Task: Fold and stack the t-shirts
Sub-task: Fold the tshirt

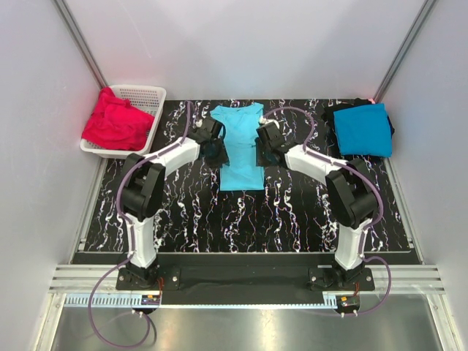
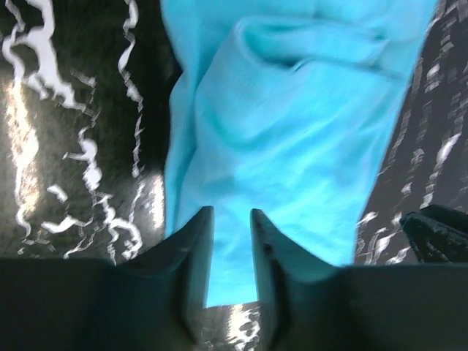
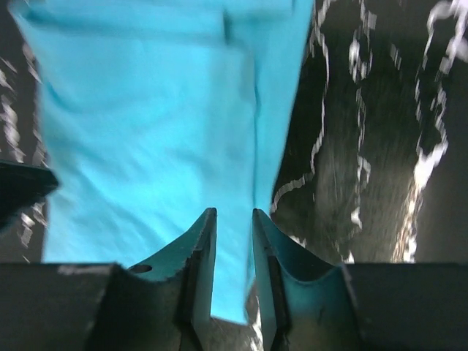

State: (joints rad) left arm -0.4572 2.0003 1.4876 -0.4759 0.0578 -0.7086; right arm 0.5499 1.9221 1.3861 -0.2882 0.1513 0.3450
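Observation:
A light turquoise t-shirt (image 1: 241, 142) lies folded into a long strip at the middle back of the marbled black table (image 1: 219, 219). My left gripper (image 1: 217, 151) is at the strip's left edge and my right gripper (image 1: 264, 150) at its right edge. In the left wrist view the gripper (image 2: 230, 212) stands narrowly open, with the shirt (image 2: 292, 146) showing through the gap. The right gripper (image 3: 234, 212) is also narrowly open over the shirt's (image 3: 146, 131) edge. A deeper blue t-shirt (image 1: 363, 129) lies folded on a black one (image 1: 335, 115) at the back right. Red t-shirts (image 1: 115, 123) fill the basket.
A white lattice basket (image 1: 146, 95) stands at the back left corner, partly off the table. Grey walls close in the left, right and back. Purple cables loop from both arms over the table's back part.

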